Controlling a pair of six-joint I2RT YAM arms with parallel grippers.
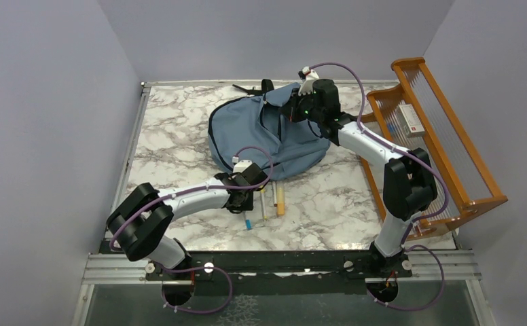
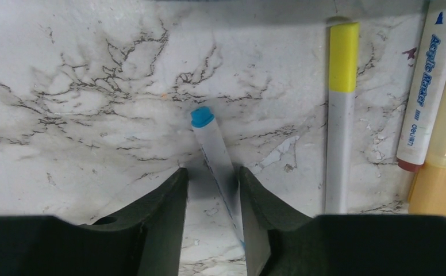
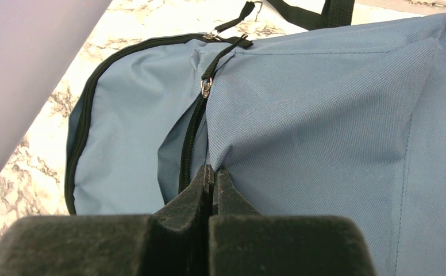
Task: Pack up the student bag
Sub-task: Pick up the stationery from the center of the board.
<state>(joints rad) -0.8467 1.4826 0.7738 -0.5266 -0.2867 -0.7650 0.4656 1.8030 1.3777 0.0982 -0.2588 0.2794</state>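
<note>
A soft dusty-blue fabric student bag [image 1: 267, 136] with black zippers lies on the white marble-patterned counter [image 1: 172, 142], past the middle toward 12 o'clock in the top view. Its black straps [image 1: 254, 88] trail off at its 12 o'clock edge.

The right arm [image 1: 369, 142] reaches to the student bag's 1 o'clock corner. Its jaws are pressed together on the edge of a fabric flap just beside the black zipper [image 3: 189, 144]. The cloth rises to a peak there. A silver zipper pull [image 3: 206, 87] hangs further along the same seam.

At 6 o'clock of the student bag, a few markers lie side by side on the counter. The left arm [image 1: 200, 197] is low over them. Its jaws stand apart, one on each side of a white marker with a blue cap [image 2: 209, 144]. One jaw is against the barrel and the other stands a little off it. The marker lies flat on the counter, not clamped.

In the left wrist view, at 3 o'clock of it and apart from it, lies a white marker with a yellow cap [image 2: 341, 115]. Next come a white acrylic marker with a dark red end [image 2: 427, 86] and a pale orange marker [image 2: 442, 172], these two touching.

An orange wooden rack [image 1: 444, 136] stands along the counter's 3 o'clock edge, with a small white box [image 1: 410, 119] on it.
</note>
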